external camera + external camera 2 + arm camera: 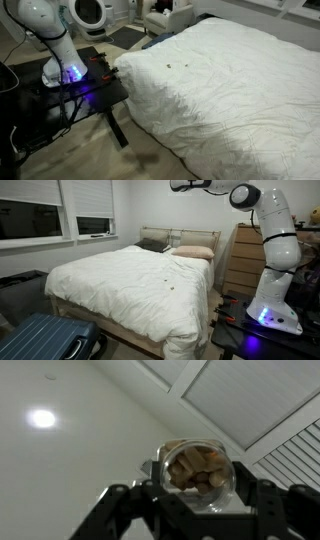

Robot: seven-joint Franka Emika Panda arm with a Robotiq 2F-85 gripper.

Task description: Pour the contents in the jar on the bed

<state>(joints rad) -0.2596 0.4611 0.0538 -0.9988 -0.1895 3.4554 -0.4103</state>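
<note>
In the wrist view, a ceiling light (42, 418) glows at left, then my gripper (197, 490) sits clamped on the jar (198, 472) at centre, the contents (196, 465) showing through as tan bits packed inside, and a slatted panel (292, 455) fills the right edge. I hold the jar high with the wrist turned toward the ceiling (I judge this stops the bits spilling before I tip). In an exterior view the bed (120, 285) spreads left of my arm (265, 240), a few small specks (170, 281) on its duvet
</note>
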